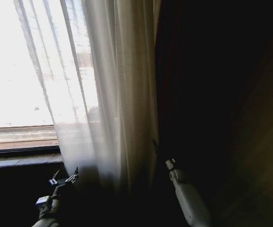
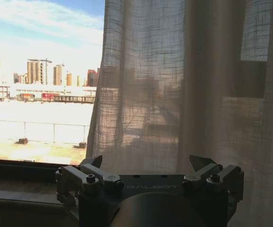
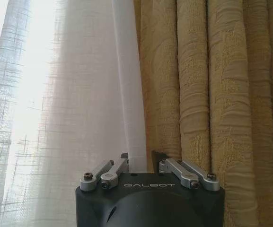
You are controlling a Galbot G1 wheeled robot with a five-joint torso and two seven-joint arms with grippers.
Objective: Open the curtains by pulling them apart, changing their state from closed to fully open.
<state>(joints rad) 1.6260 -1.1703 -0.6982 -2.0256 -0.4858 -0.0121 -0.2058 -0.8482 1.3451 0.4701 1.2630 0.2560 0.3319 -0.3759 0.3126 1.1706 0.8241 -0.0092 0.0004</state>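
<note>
The sheer white curtains [image 1: 122,94] hang bunched in long pleats, with bare window to their left and a dark drape to their right. My left gripper [image 1: 66,177] sits low by the curtains' left hem. In the left wrist view it [image 2: 148,163] is wide open, nothing between its fingers, and the sheer fabric [image 2: 174,94] hangs just beyond it. My right gripper [image 1: 155,145] is at the curtains' right edge. The right wrist view shows it [image 3: 140,160] opening around a narrow white fold [image 3: 129,94] of the curtains.
Bare window glass [image 1: 13,71] and a dark sill [image 1: 18,158] lie to the left. A heavy drape [image 1: 212,94] hangs right of the sheer panel and looks gold and ribbed [image 3: 198,94] up close. City buildings [image 2: 41,71] show outside.
</note>
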